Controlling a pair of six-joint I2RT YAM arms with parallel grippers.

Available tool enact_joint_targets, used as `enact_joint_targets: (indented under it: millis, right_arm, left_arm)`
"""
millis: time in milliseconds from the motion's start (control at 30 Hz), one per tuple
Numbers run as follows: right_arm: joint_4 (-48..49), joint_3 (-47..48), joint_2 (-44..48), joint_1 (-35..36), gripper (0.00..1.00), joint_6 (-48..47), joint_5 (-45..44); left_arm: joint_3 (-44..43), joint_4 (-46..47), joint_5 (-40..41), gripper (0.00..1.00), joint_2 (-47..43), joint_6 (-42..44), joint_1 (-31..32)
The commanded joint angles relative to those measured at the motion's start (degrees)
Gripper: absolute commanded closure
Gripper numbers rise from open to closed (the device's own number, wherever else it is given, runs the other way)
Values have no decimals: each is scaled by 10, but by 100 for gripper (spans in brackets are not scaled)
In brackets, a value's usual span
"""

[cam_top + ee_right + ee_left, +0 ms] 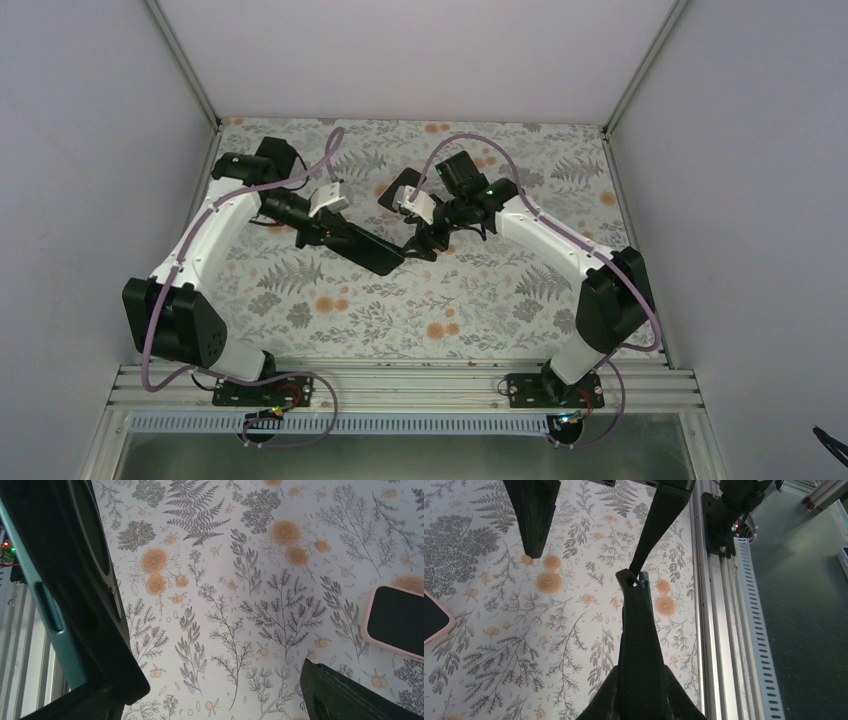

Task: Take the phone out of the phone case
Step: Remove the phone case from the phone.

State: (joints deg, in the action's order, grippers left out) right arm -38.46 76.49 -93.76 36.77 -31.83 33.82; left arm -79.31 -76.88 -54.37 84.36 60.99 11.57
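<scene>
Phone (400,622) lying clear of both pincers
It is sitting out of the phone case (364,622) on the table (250,555), beside the spread right gripper (215,685); the left gripper (639,690) is clamping the dark case (636,630).

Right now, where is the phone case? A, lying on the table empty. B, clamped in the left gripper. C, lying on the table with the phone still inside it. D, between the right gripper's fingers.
B: in the right wrist view the bare phone lies flat on the table, its pink rim framing the screen; the left gripper grips the dark case.
</scene>
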Motion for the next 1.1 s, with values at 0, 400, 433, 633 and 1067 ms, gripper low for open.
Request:
enact_joint_targets:
  millis: [0,400,433,633,1067]
  right_arm:
    - [29,36,-3,36,10,11,62]
    - [-113,146,-84,58,11,-115,318]
    - [-128,161,-92,60,12,-122,338]
    - [-267,241,-124,70,13,-220,437]
    - [-267,362,-185,81,29,-91,429]
  left_arm:
    - [-47,-2,-129,98,-6,14,4]
    - [-104,71,-126,98,10,-41,-30]
    - [-90,135,-108,98,1,-77,-35]
    - [60,463,59,98,-80,-256,-42]
    - [158,698,281,98,-157,-341,21]
